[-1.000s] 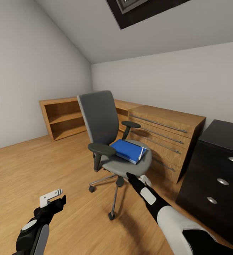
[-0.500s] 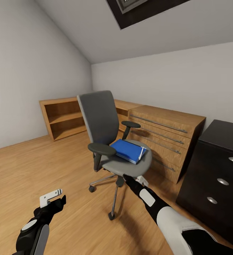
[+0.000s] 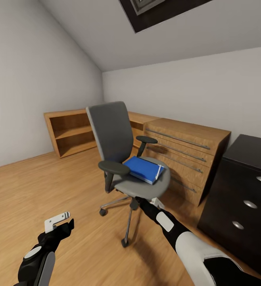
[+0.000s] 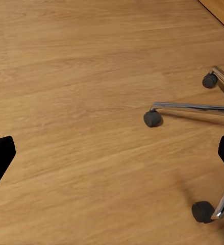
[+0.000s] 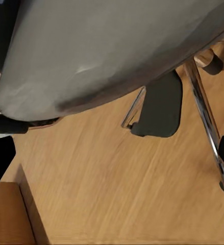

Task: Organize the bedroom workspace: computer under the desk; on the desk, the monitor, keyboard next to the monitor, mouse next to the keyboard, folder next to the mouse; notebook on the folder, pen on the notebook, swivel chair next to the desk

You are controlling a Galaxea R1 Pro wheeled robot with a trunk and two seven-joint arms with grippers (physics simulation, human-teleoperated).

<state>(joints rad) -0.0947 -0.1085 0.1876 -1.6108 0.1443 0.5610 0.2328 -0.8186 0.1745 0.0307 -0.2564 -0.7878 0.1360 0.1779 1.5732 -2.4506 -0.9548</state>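
Observation:
The swivel chair (image 3: pixel 114 135) stands mid-room with its grey seat facing me, and the bright blue folder (image 3: pixel 141 167) lies flat on the seat's right half. My right gripper (image 3: pixel 146 201) is open just below the seat's front edge, close to the chair's column. In the right wrist view the grey underside of the seat (image 5: pixel 106 51) looms over the right gripper (image 5: pixel 114 153), touching nothing. My left gripper (image 3: pixel 61 224) hangs open low over the floor, left of the chair's chrome base (image 4: pixel 193 107). Monitor, keyboard and notebook are out of view.
The black drawer unit (image 3: pixel 245 198) of the desk, with round silver knobs, stands at the right. Low light-wood cabinets (image 3: pixel 182 153) and an open shelf (image 3: pixel 69 133) line the far walls behind the chair. Wood floor (image 3: pixel 47 182) lies to the left. A black lever (image 5: pixel 160 109) hangs under the seat.
My right gripper has crept a little left and down, still under the seat's front edge. The left arm, the chair and the folder have not moved.

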